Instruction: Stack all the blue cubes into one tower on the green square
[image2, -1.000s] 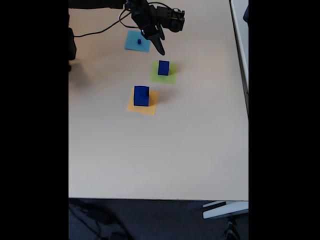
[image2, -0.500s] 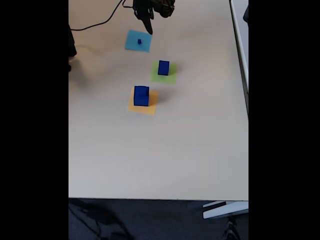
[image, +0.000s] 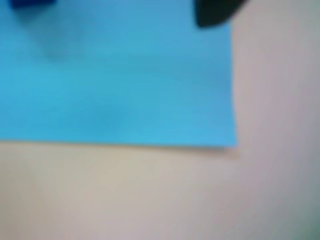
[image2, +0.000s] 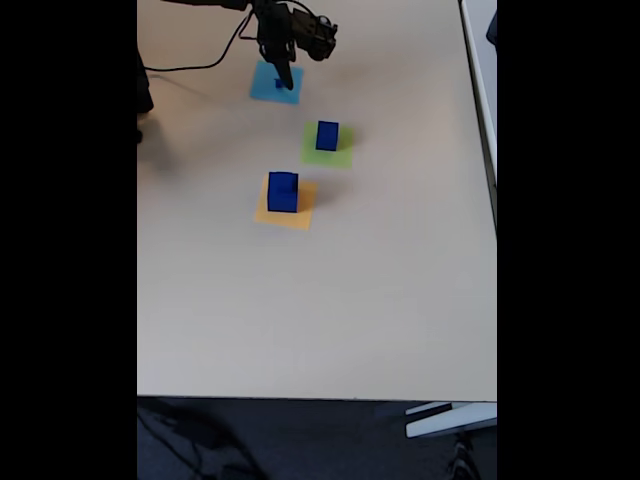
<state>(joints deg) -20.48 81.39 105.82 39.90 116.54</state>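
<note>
Three blue cubes sit on the table, each on its own paper square, all in the far half. We see the small blue cube on the light-blue square near the far edge, toward the far-left corner in the fixed view. The medium blue cube stands on the green square, nearer and to the right. The large blue cube stands on the orange-yellow square, nearer again. No labels or writing readable on anything.

The arm's fingers hang over the light-blue square, right at the small cube; we cannot tell whether they are spread or clenched. A black cable runs off leftward by the far edge. The wrist view is blurred: light-blue paper, a dark-blue bit at top left, a black finger tip at top. The near half of the table is wide bare room.
</note>
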